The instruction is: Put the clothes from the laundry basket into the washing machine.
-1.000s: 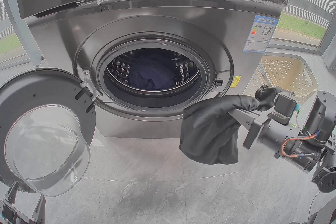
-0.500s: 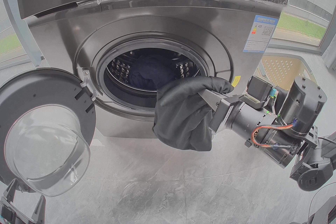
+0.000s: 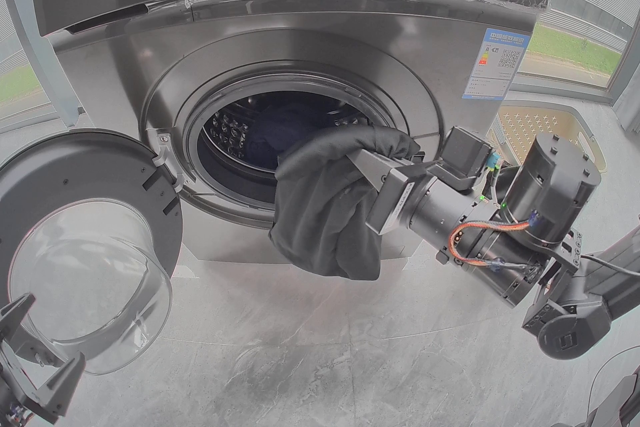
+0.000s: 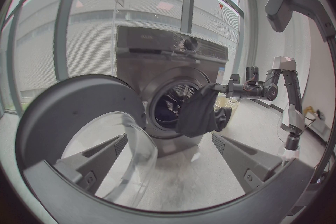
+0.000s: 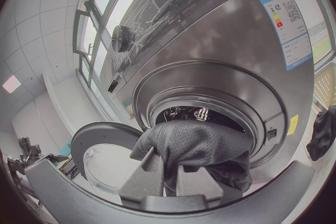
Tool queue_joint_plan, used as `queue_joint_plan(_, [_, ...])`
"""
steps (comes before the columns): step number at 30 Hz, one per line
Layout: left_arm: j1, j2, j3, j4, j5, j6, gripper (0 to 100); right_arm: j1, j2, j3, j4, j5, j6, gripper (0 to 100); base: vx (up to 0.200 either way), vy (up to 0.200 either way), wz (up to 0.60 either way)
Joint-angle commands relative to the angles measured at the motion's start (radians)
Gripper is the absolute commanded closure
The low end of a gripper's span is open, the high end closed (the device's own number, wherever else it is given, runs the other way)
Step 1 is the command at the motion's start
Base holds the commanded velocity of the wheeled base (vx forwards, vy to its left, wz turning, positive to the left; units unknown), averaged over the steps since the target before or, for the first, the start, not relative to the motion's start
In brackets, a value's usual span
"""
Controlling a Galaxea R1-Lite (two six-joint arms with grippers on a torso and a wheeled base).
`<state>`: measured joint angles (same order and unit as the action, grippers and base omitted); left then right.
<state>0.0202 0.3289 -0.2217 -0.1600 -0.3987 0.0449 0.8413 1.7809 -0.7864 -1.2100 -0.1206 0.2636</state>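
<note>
Head view check: what's your right tool (image 3: 365, 167) doing?

— Clenched on the black garment (image 3: 323, 215), which hangs just before the mouth of the washing machine (image 3: 400, 48), its lower folds below the rim.

And the push?

— I'd go in high and deep, over the dark clothes (image 3: 283, 131) in the drum, so the hanging folds clear the rim before I let go. My left tool (image 3: 40, 341) sits released by the open door (image 3: 87, 181).

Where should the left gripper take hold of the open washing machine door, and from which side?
Grip the washing machine door by its outer rim, low on the side away from the hinge, coming from below with the open left gripper. That rim gives an edge it could close over; the clear bowl bulges, probably too round to pinch.
</note>
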Motion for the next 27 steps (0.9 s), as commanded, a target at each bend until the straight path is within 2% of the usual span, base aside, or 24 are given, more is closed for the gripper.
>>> queue_joint_plan(1, [-0.055,0.438,0.033,-0.194,-0.135,0.041,0,-0.007,0.069,-0.063,-0.043,0.021,-0.001,100,0.000,0.000,0.00])
queue_joint_plan(2, [-0.131,0.561,0.033,-0.297,-0.127,0.033,0,-0.008,0.068,-0.056,-0.043,0.016,-0.001,100,0.000,0.000,0.00])
queue_joint_plan(5, [-0.235,0.720,0.031,-0.403,-0.115,0.027,0,-0.001,0.063,-0.048,-0.043,0.013,0.000,100,0.000,0.000,0.00])
queue_joint_plan(9, [-0.338,0.900,0.025,-0.507,-0.065,0.029,0,0.002,0.061,-0.030,-0.049,0.012,-0.003,100,0.000,0.000,0.00])
queue_joint_plan(10, [-0.341,0.907,0.025,-0.512,-0.061,0.029,0,0.002,0.061,-0.028,-0.049,0.012,-0.003,100,0.000,0.000,0.00])
queue_joint_plan(11, [-0.381,0.992,0.024,-0.582,-0.040,0.030,0,0.005,0.060,-0.011,-0.068,0.012,-0.004,100,0.000,0.000,0.00])
queue_joint_plan(14, [-0.421,1.124,0.016,-0.694,-0.034,0.030,0,0.007,0.060,0.009,-0.091,0.012,-0.009,100,0.000,0.000,0.00])
queue_joint_plan(18, [-0.439,1.253,-0.019,-0.806,-0.037,0.027,0,0.013,0.051,0.029,-0.097,0.013,-0.009,100,0.000,0.000,0.00])
queue_joint_plan(27, [-0.462,1.417,-0.139,-0.831,-0.052,0.020,0,0.021,0.049,0.038,-0.098,0.012,-0.007,100,0.000,0.000,0.00])
